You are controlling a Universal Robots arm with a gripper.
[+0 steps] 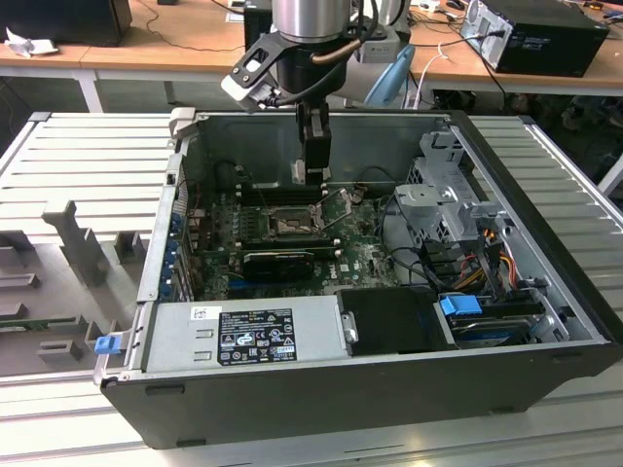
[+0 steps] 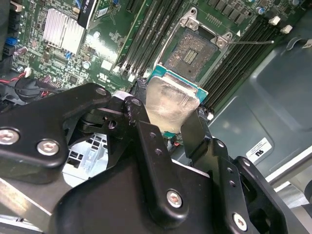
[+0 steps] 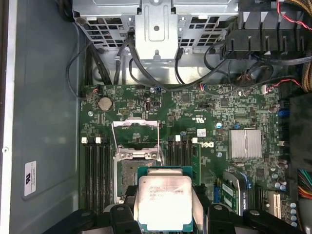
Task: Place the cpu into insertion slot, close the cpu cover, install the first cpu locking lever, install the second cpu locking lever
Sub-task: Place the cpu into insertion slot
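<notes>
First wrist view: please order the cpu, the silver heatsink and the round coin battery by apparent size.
1. cpu, though held nearest the camera, which enlarges it.
2. silver heatsink.
3. coin battery.

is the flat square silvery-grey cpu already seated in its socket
No, the tool holds the silvery-grey square cpu clear of the empty metal-framed socket.

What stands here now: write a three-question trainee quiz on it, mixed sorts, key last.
1. True or false: the cpu already sits in the socket.
2. The cover is: A shut, B swung open, C removed.
3. Fill in: the gripper is shut on the ___.
Key: 1 false; 2 B; 3 cpu.
</notes>
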